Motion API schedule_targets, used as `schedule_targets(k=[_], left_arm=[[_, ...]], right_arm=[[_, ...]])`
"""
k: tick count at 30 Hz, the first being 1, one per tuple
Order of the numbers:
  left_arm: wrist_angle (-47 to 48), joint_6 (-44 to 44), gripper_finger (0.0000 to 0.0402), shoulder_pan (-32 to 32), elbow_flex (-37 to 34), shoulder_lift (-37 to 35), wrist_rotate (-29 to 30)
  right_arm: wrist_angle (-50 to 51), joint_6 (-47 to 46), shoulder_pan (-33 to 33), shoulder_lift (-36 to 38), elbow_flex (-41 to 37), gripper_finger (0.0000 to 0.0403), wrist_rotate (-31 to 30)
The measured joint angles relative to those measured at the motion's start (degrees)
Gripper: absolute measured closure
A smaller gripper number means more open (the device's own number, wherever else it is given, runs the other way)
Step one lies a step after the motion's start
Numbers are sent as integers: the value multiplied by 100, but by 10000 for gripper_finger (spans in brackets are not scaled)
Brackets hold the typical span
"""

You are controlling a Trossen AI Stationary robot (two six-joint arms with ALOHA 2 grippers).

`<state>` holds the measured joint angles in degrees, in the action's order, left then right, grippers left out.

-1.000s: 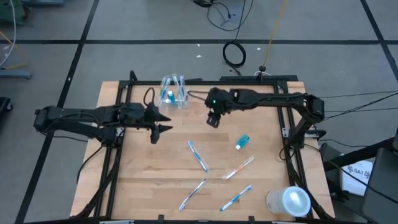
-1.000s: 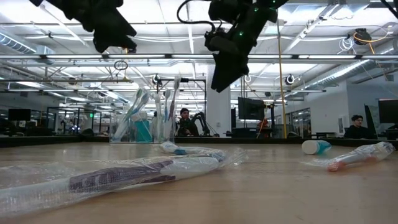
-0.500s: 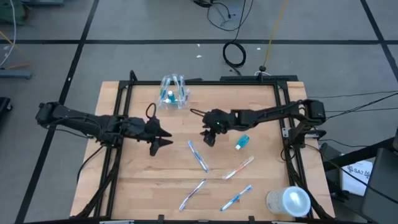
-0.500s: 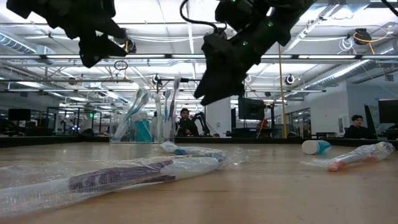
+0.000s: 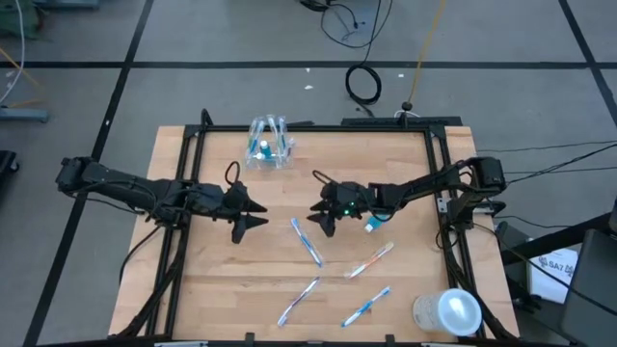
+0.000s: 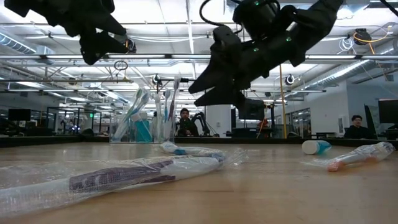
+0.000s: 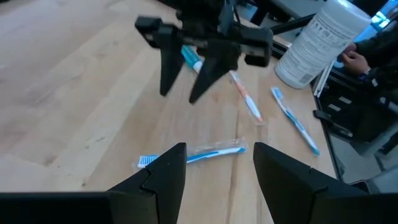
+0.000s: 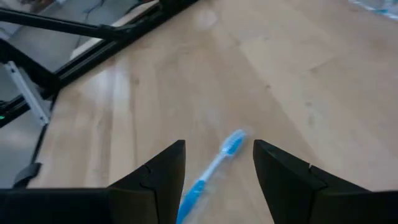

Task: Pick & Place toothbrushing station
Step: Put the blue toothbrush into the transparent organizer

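A small clear cup [image 5: 268, 143] stands at the table's far side, holding several toothbrushes and a teal tube. Several wrapped toothbrushes lie on the wood: one [image 5: 307, 241] at the middle, others [image 5: 369, 260], [image 5: 299, 301] nearer the front. A teal, white-capped toothpaste tube [image 5: 376, 220] lies to the right. My right gripper [image 5: 318, 220] is open and hovers just above and beside the middle toothbrush's far end; that brush [image 8: 211, 171] shows ahead between its fingers. My left gripper [image 5: 258, 214] is open and empty, left of that brush.
A larger whitish translucent cylinder [image 5: 446, 311] stands at the near right corner. A fourth toothbrush [image 5: 366, 306] lies beside it. Black frame rails [image 5: 183, 183] run along the table's left, right and far sides. A person's hand [image 7: 354, 59] shows beyond the table.
My right gripper has gone from beside the cup toward the table's near edge and down, reaching the middle toothbrush, staying open. My left gripper has shifted slightly toward the near edge. Nothing on the table has moved.
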<state>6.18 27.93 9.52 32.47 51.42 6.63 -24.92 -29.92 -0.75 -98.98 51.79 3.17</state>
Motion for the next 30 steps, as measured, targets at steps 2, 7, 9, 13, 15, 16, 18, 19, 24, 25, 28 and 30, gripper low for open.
schedule_targets(k=[2, 7, 9, 13, 15, 16, 18, 19, 24, 25, 28, 30], left_arm=[[-25, -124, 210, -11, 0, 2, 3], [-282, -218, 211, -122, -2, 2, 50], [-460, -355, 210, -194, -2, 0, 67], [-674, -673, 211, -305, -2, 0, 65], [-690, -719, 210, -361, -2, 0, 63], [-689, -727, 211, -392, -2, 0, 63], [-689, -736, 210, -454, -2, 0, 61], [-691, -759, 210, -489, -2, 0, 59], [-780, -876, 211, -691, -2, 0, 63], [-814, -878, 210, -733, -2, 0, 63], [-867, -878, 211, -839, -2, 0, 63], [-910, -940, 211, -910, -2, 0, 60]], right_arm=[[-153, -98, 142, -130, 65, 222, -67], [-212, 15, 474, -461, 521, 222, -298], [-72, 66, 570, -601, 664, 222, -332], [494, 103, 660, -678, 809, 222, -824], [781, 62, 658, -684, 792, 222, -1134], [868, 49, 655, -688, 766, 222, -1216], [901, 37, 649, -693, 719, 222, -1240], [895, 3, 649, -694, 703, 222, -1240], [677, -240, 681, -1000, 687, 222, -1220], [488, -250, 686, -1112, 687, 222, -1218], [163, -367, 702, -1437, 695, 222, -1207], [24, -418, 704, -1581, 687, 222, -1204]])
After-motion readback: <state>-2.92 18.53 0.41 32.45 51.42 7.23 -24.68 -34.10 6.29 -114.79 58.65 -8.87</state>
